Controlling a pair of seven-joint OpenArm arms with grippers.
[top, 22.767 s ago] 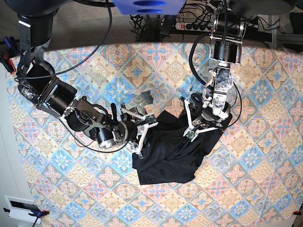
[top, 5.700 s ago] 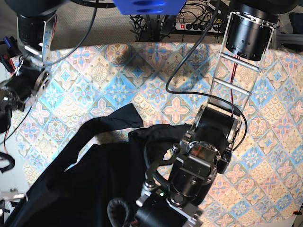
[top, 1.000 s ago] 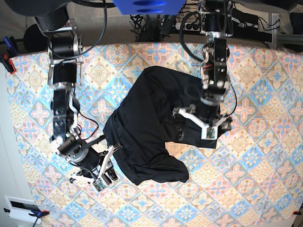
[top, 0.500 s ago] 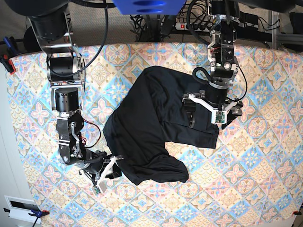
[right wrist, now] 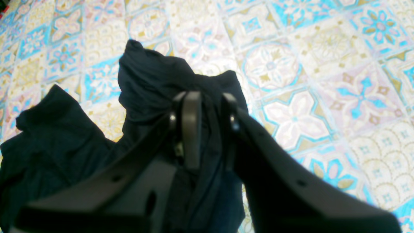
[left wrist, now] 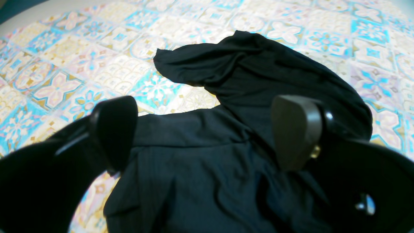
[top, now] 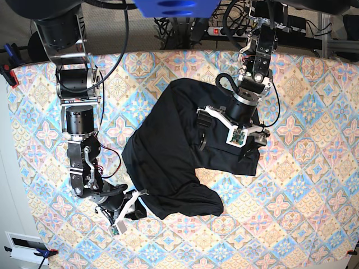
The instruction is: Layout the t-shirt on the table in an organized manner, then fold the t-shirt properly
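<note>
Start at the left of your base view: your right end effector [top: 130, 208] hangs low over the wide flat worktop [top: 303, 224] with its pastel tile cloth of blue, pink, peach and cream medallions. In your right wrist view that end effector [right wrist: 207, 129] has its two fingers [right wrist: 190, 129] drawn close together, holding nothing, with the plain black short-sleeved t-shirt [right wrist: 148, 81] below them. The soft thin fabric bunches up ahead of the fingertips and trails back beneath the arm, with a separate fold of it lying on the tiles to the left.

Moving to the middle of your base view, the t-shirt [top: 174, 151] lies crumpled near the centre of the worktop, running from a rounded end near the far side down to a curled lobe at the near side, just beside your right end effector. It is not spread flat; folds and overlaps show across it.

Further right, your left end effector [top: 227, 130] hangs over the right part of the garment. In your left wrist view its fingers [left wrist: 291, 136] are spread wide, the end effector [left wrist: 203, 132] holding nothing, with the t-shirt [left wrist: 258, 81] lying rumpled on the worktop [left wrist: 64, 64] below and beyond it.
</note>
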